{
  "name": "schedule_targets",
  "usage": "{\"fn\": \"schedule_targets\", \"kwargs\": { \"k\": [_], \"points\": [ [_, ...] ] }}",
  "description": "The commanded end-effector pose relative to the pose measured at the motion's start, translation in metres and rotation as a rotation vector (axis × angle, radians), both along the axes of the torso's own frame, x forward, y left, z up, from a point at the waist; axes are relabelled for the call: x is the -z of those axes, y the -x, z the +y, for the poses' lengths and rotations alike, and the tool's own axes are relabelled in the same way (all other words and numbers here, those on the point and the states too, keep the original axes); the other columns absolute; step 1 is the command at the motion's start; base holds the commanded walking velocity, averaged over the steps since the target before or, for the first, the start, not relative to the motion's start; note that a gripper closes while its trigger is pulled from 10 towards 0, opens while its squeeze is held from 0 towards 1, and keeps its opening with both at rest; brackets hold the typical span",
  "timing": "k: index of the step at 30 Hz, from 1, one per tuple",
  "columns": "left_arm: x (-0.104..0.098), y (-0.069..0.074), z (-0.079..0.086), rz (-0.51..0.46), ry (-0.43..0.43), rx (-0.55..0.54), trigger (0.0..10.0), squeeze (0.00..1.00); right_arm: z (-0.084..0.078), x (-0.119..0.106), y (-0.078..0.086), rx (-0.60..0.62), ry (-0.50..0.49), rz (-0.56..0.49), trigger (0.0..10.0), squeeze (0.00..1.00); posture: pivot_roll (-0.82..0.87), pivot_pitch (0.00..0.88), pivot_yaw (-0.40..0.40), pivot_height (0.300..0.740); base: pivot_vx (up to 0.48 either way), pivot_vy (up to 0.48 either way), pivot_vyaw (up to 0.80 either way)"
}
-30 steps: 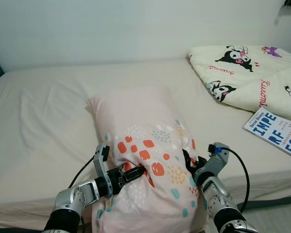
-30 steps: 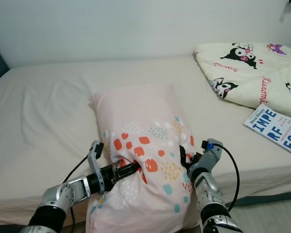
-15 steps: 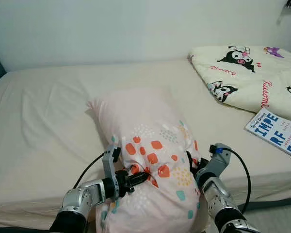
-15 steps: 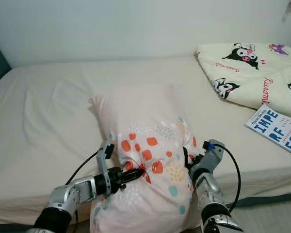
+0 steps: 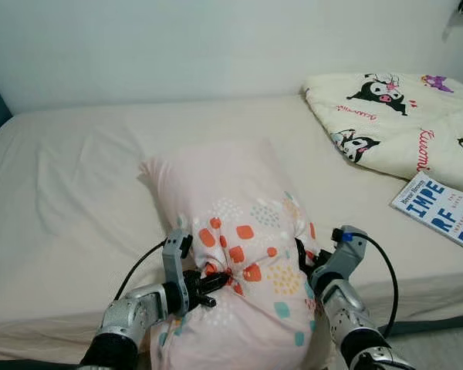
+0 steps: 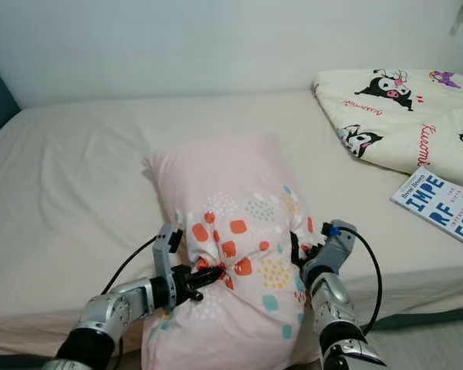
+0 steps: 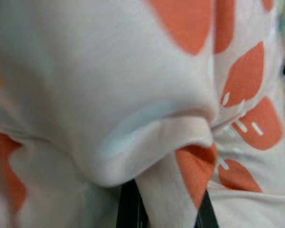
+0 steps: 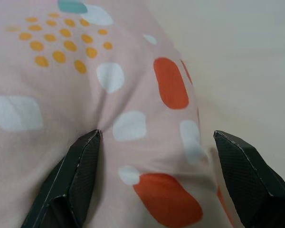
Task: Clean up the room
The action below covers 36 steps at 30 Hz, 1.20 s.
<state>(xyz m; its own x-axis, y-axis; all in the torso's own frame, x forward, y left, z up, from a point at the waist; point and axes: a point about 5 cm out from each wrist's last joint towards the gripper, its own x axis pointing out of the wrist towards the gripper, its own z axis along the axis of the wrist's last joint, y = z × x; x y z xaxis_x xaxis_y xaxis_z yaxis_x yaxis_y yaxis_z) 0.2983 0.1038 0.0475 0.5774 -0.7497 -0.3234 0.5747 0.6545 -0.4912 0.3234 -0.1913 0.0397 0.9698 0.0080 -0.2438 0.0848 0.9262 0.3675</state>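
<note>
1. Bed [image 5: 77,177]: pale cream sheet, lightly creased, set against a plain white wall; takes up most of the room in view. Landmark for the entries below.
2. Blanket [image 5: 401,123]: cream with cartoon print, folded at the bed's far right corner.
3. Pillow [image 5: 231,231]: pink, with orange, teal and yellow spots. Lies lengthwise mid-bed, its near end hanging over the bed's front edge. Judged to be mid-placement, held by the left gripper only.
4. Book [image 5: 440,210]: blue and white cover, flat on the bed's right side, just below the blanket.
5. Left gripper [image 5: 214,279]: at the pillow's near-left side, fingers pressed together on a bunched fold of the cover; the fabric puckers around the pinch.
6. Right gripper [image 8: 164,175]: at the pillow's near-right side, fingers [image 8: 80,164] spread wide, straddling a bulge of cover without clamping it.
</note>
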Motion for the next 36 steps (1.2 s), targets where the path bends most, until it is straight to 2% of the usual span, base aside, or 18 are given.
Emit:
{"fn": "schedule_targets", "kwargs": {
  "k": [1, 2, 4, 6, 7, 8, 9, 10, 11, 15, 20, 21, 22, 24, 25, 27, 32, 36],
  "points": [
    [0.014, 0.0, 0.005, 0.002, -0.161, -0.008, 0.0, 0.0, 0.012, -0.004, -0.003, -0.048, 0.01, -0.019, 10.0, 0.0, 0.02, 0.084, -0.015, 0.583, 0.0, 0.0, 0.0],
    [0.016, -0.004, 0.013, -0.021, -0.235, -0.043, 0.0, 0.0, 0.011, -0.005, -0.003, -0.045, 0.012, -0.024, 10.0, 0.0, 0.02, 0.082, -0.015, 0.583, 0.0, 0.0, 0.0],
    [0.017, -0.006, 0.018, -0.035, -0.276, -0.066, 0.0, 0.0, 0.01, -0.005, -0.003, -0.042, 0.013, -0.026, 10.0, 0.0, 0.01, 0.081, -0.015, 0.583, 0.0, 0.0, 0.0],
    [0.019, -0.014, 0.037, -0.068, -0.425, -0.151, 0.0, 0.0, 0.007, -0.004, -0.002, -0.046, 0.019, -0.023, 10.0, 0.0, 0.01, 0.079, -0.017, 0.583, 0.0, 0.0, 0.0],
    [0.019, -0.014, 0.037, -0.068, -0.425, -0.151, 0.0, 0.0, 0.007, -0.004, -0.002, -0.046, 0.019, -0.023, 10.0, 0.0, 0.01, 0.079, -0.017, 0.583, 0.0, 0.0, 0.0],
    [0.021, -0.017, 0.049, -0.088, -0.517, -0.194, 0.0, 0.0, 0.01, -0.003, -0.001, -0.083, 0.0, -0.023, 10.0, 0.27, 0.01, 0.08, -0.02, 0.583, 0.0, 0.0, 0.0],
    [0.022, -0.017, 0.051, -0.091, -0.534, -0.204, 0.0, 0.0, 0.012, -0.002, -0.001, -0.104, -0.015, -0.024, 10.0, 0.27, 0.01, 0.08, -0.02, 0.583, 0.0, 0.0, 0.0],
    [0.023, -0.017, 0.052, -0.092, -0.551, -0.204, 0.0, 0.0, 0.016, -0.001, 0.0, -0.14, -0.038, -0.02, 10.0, 1.0, 0.01, 0.082, -0.022, 0.583, 0.0, 0.0, 0.0],
    [0.023, -0.017, 0.052, -0.092, -0.551, -0.204, 0.0, 0.0, 0.016, -0.001, 0.0, -0.14, -0.038, -0.02, 10.0, 1.0, 0.01, 0.082, -0.022, 0.583, 0.0, 0.0, 0.0],
    [0.028, -0.015, 0.053, -0.092, -0.605, -0.158, 0.0, 0.0, 0.03, 0.009, 0.005, -0.247, -0.162, 0.053, 10.0, 1.0, 0.0, 0.088, -0.029, 0.583, 0.0, 0.0, 0.0],
    [0.029, -0.014, 0.053, -0.096, -0.624, -0.146, 0.0, 0.0, 0.033, 0.012, 0.007, -0.267, -0.183, 0.076, 10.0, 1.0, 0.0, 0.091, -0.031, 0.583, 0.0, 0.0, 0.0],
    [0.032, -0.013, 0.054, -0.093, -0.656, -0.13, 0.0, 0.0, 0.037, 0.019, 0.011, -0.289, -0.236, 0.131, 10.0, 1.0, 0.0, 0.096, -0.036, 0.583, 0.0, 0.0, 0.0],
    [0.032, -0.013, 0.054, -0.093, -0.656, -0.13, 0.0, 0.0, 0.037, 0.019, 0.011, -0.289, -0.236, 0.131, 10.0, 1.0, 0.0, 0.096, -0.036, 0.583, 0.0, 0.0, 0.0],
    [0.039, -0.009, 0.056, -0.076, -0.712, -0.094, 0.0, 0.0, 0.051, 0.029, 0.022, -0.377, -0.395, 0.205, 10.0, 1.0, -0.01, 0.108, -0.036, 0.583, 0.0, 0.0, 0.0],
    [0.039, -0.009, 0.056, -0.076, -0.712, -0.094, 0.0, 0.0, 0.051, 0.029, 0.022, -0.377, -0.395, 0.205, 10.0, 1.0, -0.01, 0.108, -0.036, 0.583, 0.0, 0.0, 0.0],
    [0.044, -0.006, 0.056, -0.061, -0.731, -0.081, 0.0, 0.0, 0.06, 0.034, 0.029, -0.445, -0.484, 0.237, 10.0, 1.0, -0.01, 0.108, -0.036, 0.583, 0.0, 0.0, 0.0],
    [0.044, -0.006, 0.054, -0.056, -0.725, -0.09, 0.0, 0.0, 0.064, 0.042, 0.04, -0.515, -0.492, 0.288, 10.0, 1.0, -0.01, 0.113, -0.041, 0.583, 0.0, 0.0, 0.0],
    [0.042, -0.008, 0.054, -0.061, -0.723, -0.099, 0.0, 0.0, 0.059, 0.05, 0.05, -0.547, -0.448, 0.332, 10.0, 1.0, -0.01, 0.117, -0.043, 0.583, 0.0, 0.0, 0.0]
  ]
}}
